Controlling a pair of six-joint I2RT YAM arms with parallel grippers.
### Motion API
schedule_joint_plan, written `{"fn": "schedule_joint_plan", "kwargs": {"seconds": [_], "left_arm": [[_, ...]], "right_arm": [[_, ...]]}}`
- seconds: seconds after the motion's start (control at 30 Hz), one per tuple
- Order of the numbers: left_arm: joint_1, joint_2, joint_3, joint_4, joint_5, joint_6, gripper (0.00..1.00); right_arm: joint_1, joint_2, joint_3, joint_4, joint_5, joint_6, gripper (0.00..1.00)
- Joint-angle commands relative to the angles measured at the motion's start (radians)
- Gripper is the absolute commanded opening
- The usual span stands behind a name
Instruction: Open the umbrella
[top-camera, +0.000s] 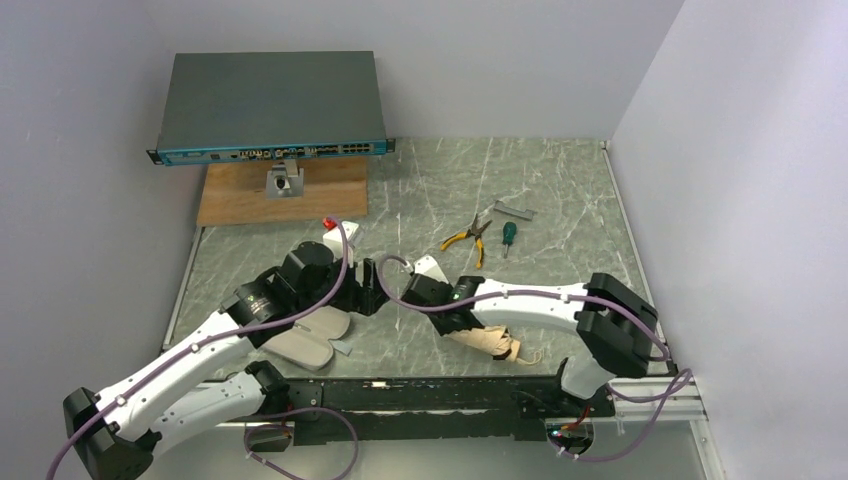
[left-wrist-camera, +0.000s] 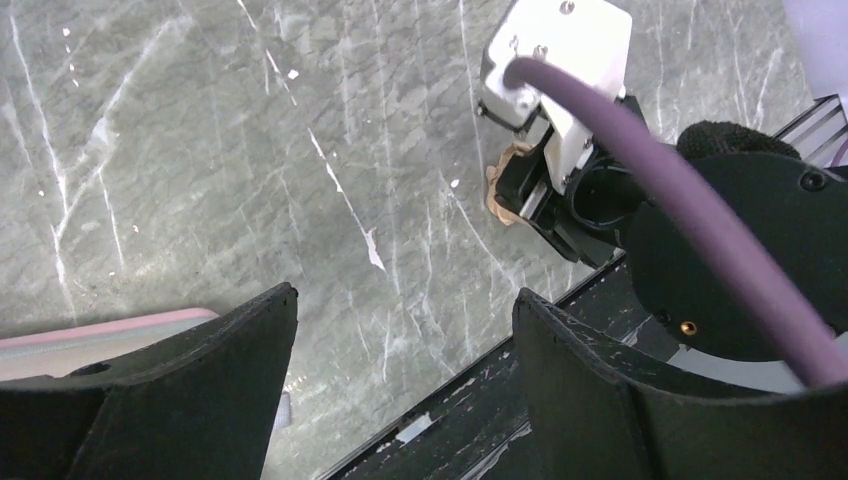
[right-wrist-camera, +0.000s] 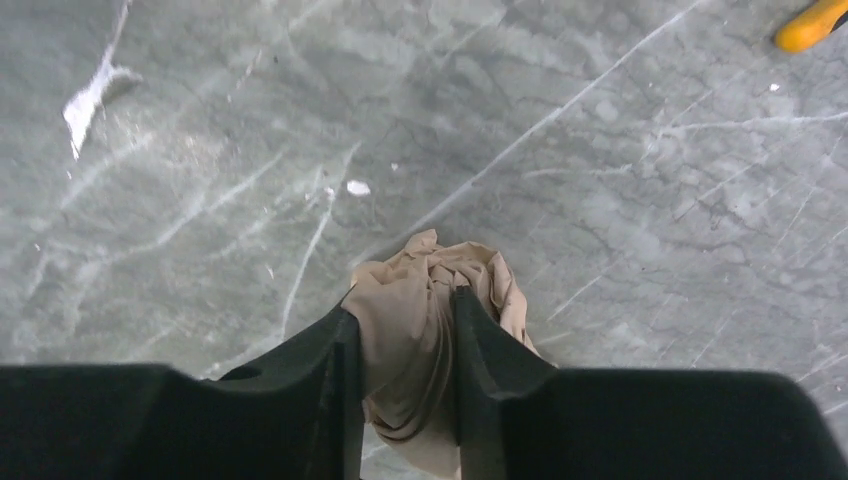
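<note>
The folded umbrella (top-camera: 497, 344) lies on the marble table near the front edge, tan fabric bunched. My right gripper (top-camera: 462, 322) is over its left end. In the right wrist view both fingers pinch the tan fabric of the umbrella (right-wrist-camera: 432, 280), so the right gripper (right-wrist-camera: 405, 318) is shut on it. My left gripper (top-camera: 372, 287) hovers just left of the right wrist. In the left wrist view the left gripper (left-wrist-camera: 405, 305) stands open over bare marble, with a bit of tan umbrella (left-wrist-camera: 505, 190) showing behind the right arm. An open grey-beige case with a pink rim (top-camera: 310, 337) lies under the left arm.
A network switch (top-camera: 268, 105) stands on a wooden board (top-camera: 285, 196) at the back left. Yellow-handled pliers (top-camera: 465, 238), a green screwdriver (top-camera: 508, 235) and a metal bracket (top-camera: 513, 210) lie at the centre back. A white block with a red cap (top-camera: 335, 236) sits beyond the left wrist. Walls close in on both sides.
</note>
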Motion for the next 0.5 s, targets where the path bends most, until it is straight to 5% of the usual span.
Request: {"fn": "schedule_joint_plan", "kwargs": {"seconds": [0.0, 0.37, 0.43, 0.47], "left_arm": [[0.005, -0.024, -0.009, 0.003, -0.016, 0.003, 0.81], [0.006, -0.072, 0.012, -0.041, -0.066, -0.011, 0.82], [0.006, -0.072, 0.018, -0.05, -0.071, -0.008, 0.82], [0.006, -0.069, 0.023, -0.057, -0.073, -0.006, 0.82]], "right_arm": [[0.004, 0.078, 0.102, -0.083, 0.06, 0.045, 0.24], [-0.196, 0.307, 0.544, -0.14, 0.124, 0.092, 0.24], [-0.265, 0.331, 0.61, -0.133, 0.05, 0.128, 0.37], [-0.289, 0.337, 0.631, -0.123, 0.017, 0.132, 0.57]]}}
